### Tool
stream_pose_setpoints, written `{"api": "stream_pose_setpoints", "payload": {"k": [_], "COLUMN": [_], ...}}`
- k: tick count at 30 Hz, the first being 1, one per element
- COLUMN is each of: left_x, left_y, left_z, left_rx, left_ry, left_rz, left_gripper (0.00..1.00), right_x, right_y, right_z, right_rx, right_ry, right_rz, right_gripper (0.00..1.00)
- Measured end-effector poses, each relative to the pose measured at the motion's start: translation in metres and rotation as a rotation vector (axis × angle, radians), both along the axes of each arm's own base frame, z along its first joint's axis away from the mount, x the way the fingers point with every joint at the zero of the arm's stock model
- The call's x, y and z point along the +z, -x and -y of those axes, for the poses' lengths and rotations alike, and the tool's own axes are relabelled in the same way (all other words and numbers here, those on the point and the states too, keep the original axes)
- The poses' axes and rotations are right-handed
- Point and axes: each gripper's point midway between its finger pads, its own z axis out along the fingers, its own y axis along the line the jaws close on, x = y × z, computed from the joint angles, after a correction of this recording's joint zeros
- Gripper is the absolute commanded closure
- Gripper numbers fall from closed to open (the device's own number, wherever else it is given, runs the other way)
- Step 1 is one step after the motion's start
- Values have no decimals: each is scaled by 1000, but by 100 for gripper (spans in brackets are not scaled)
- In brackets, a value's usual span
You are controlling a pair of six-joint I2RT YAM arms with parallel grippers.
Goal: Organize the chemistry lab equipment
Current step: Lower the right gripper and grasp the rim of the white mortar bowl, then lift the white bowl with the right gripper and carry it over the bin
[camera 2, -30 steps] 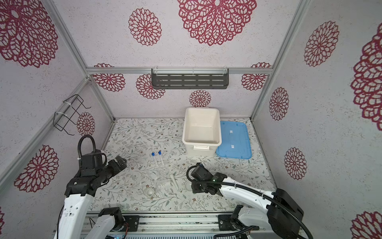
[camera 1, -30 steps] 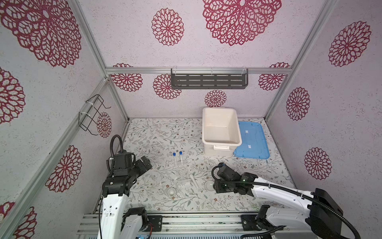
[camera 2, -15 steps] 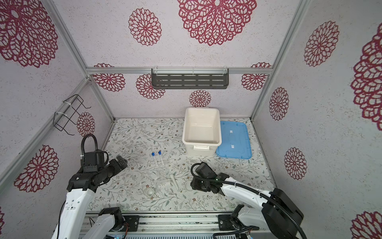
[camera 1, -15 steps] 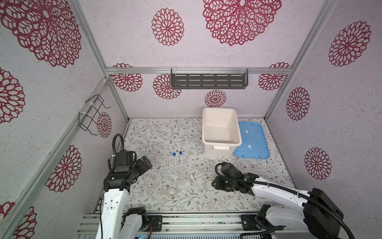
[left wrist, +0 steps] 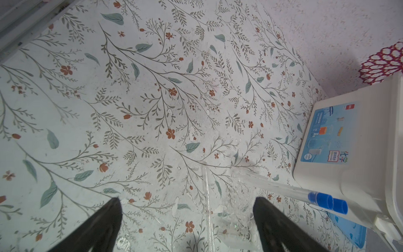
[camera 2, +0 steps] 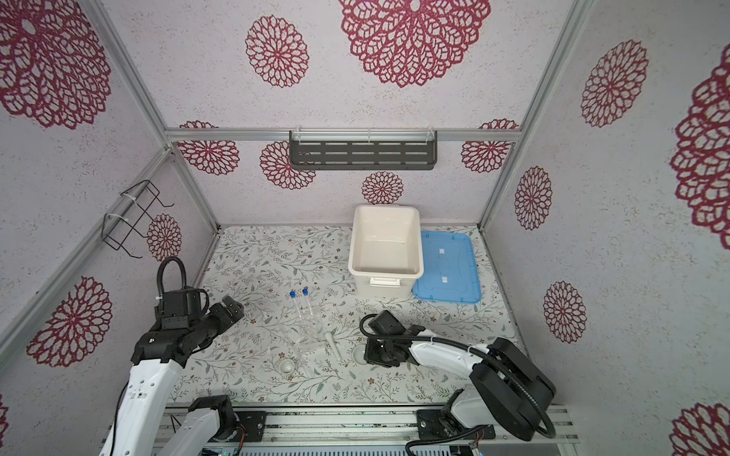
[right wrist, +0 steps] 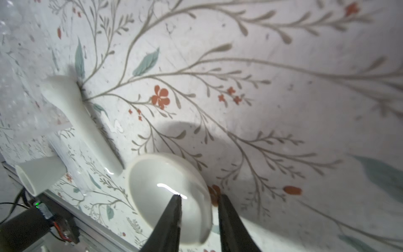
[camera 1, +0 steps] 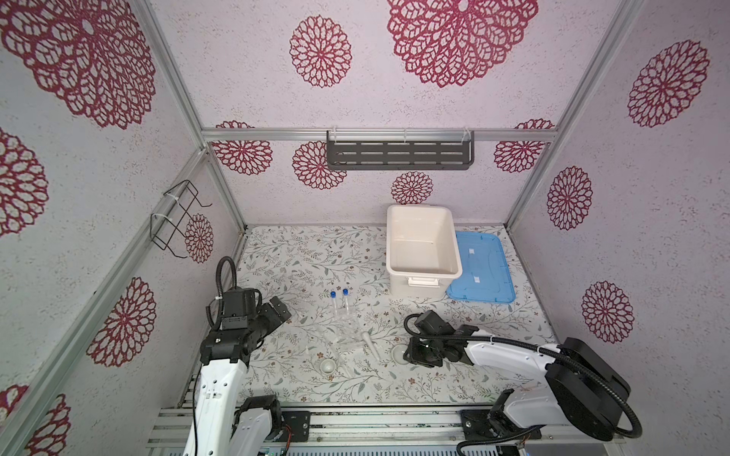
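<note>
**Desk:** Right arm, where are you?

**Op:** Right gripper (right wrist: 199, 196) is down at the white bowl (right wrist: 157, 185), near the front of the table (camera 1: 300, 256). One finger is inside the bowl and the other outside, with the rim between them. The jaws are part-way apart. I see a gap on the inner side, so I read it as not pinching yet.

**Desk:** Why the rim, not the whole bowl?

**Op:** My guess is the bowl is too wide and round to span. The thin wall is the only bite a parallel gripper gets, hence the low, slanted approach.

**Desk:** Pestle in it?

**Op:** No. Pestle (right wrist: 87, 126) lies flat on the table just beside the bowl, narrow end toward it, not touching as far as I can see. That leaves the bowl free to lift alone.

**Desk:** Left side?

**Op:** Left gripper (left wrist: 187, 199) hangs above bare table, jaws spread wide, holding nothing. It faces the clear tube stand (camera 1: 347, 335) and the two blue-capped tubes (camera 1: 334, 306), mid-table. The tubes slant with caps toward the back. I cannot tell whether they are seated in the stand or only leaning on it; the plastic is too clear.

**Desk:** Rest?

**Op:** Smaller white dish (camera 1: 328, 366) sits upright, in front of the stand. White tub (camera 1: 424, 272) stands open at the back, blue lid (camera 1: 482, 268) flat beside it on the right. I judge the tub is open to receive the kit, the bowl likely first. The risk is the smooth rim slipping from a one-wall pinch.
</note>
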Motion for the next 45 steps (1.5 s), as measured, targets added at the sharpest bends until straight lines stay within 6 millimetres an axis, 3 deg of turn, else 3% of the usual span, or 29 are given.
{"api": "stream_pose_setpoints", "payload": {"k": [10, 17, 21, 26, 31, 34, 36, 40, 45], "left_x": [-6, 4, 24, 55, 75, 72, 67, 57, 51], "left_y": [0, -3, -8, -20, -29, -28, -27, -27, -30], "left_z": [-5, -6, -7, -8, -10, -12, -11, -12, -13], "left_rx": [19, 23, 25, 23, 16, 16, 16, 10, 5], "left_ry": [-21, -24, -25, -33, -54, -62, -61, -65, -76], "left_rz": [-28, -25, -4, 51, 69, 60, 47, 14, -12], "left_gripper": [3, 3, 3, 3, 3, 3, 2, 3, 3], "right_x": [1, 6, 36, 101, 195, 248, 270, 274, 238], "right_y": [-5, -2, -8, -27, -67, -100, -126, -177, -220], "right_z": [-6, -1, 4, 9, 14, 19, 23, 29, 31], "right_rx": [23, 19, -5, -50, -86, -100, -109, -93, -33], "right_ry": [-11, -36, -70, -116, -139, -155, -148, -84, 33], "right_rz": [17, 50, 137, 289, 470, 561, 597, 569, 472], "right_gripper": [95, 99, 100, 100, 100, 100, 100, 100, 100]}}
